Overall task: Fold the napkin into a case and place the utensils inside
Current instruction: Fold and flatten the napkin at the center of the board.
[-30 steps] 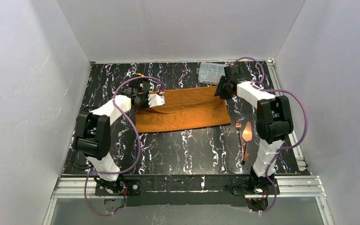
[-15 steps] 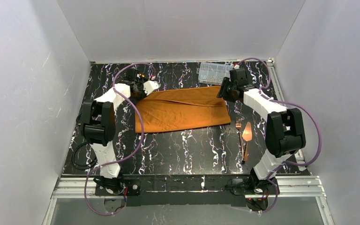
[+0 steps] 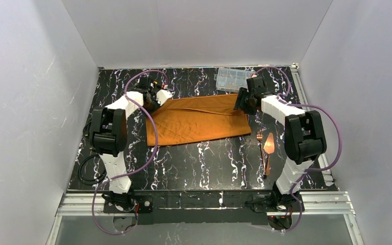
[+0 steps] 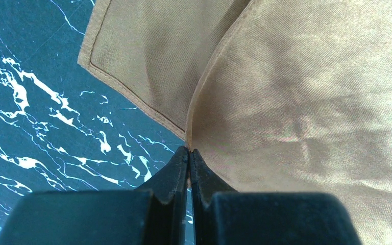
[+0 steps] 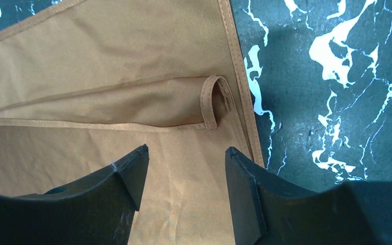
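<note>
My left claw (image 4: 189,151) is pressed together and pinches the napkin (image 3: 199,120) at its far left corner. From the pinch the cloth fans out in two layers, a hemmed flap on one side and a broader sheet on the other. That corner is lifted off the table (image 3: 184,163) up to my fingertips.

My right claw (image 5: 186,150) is spread and holds nothing. It hangs over the far right end of the napkin, with cloth under both fingers (image 5: 127,176). Just ahead of the tips, a hemmed corner curls over on itself in a small loop beside the napkin's right edge. Bare table shows just past that edge.

The napkin lies as a long folded band across the far middle of the table, running from one claw to the other. The utensils (image 3: 269,145) lie on the table near of its right end, apart from the cloth and well away from both claws. A plastic box (image 3: 233,79) sits at the far edge, just beyond my right claw.
</note>
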Tool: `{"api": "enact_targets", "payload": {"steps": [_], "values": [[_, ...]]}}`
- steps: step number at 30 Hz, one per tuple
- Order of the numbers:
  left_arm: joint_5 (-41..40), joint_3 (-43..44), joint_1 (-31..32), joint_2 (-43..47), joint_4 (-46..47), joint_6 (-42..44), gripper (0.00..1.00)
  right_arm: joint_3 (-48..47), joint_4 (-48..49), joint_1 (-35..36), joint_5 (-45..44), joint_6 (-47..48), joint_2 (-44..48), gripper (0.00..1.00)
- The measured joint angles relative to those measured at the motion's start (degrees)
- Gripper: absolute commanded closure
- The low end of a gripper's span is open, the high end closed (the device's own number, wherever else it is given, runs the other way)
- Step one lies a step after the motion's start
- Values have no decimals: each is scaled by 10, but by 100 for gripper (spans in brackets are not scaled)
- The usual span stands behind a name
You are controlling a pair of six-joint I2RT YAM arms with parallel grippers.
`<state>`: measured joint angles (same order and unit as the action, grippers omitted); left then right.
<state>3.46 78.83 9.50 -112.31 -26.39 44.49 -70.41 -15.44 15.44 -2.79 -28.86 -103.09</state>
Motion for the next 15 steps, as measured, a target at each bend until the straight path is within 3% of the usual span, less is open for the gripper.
{"api": "enact_targets", "payload": {"steps": [9, 15], "values": [[-1, 0, 0, 0, 3, -1, 100, -4, 10, -1, 21, -9, -29, 45], [0, 0, 0, 0, 4, -1, 100, -28, 10, -18, 66, -9, -79, 45]]}}
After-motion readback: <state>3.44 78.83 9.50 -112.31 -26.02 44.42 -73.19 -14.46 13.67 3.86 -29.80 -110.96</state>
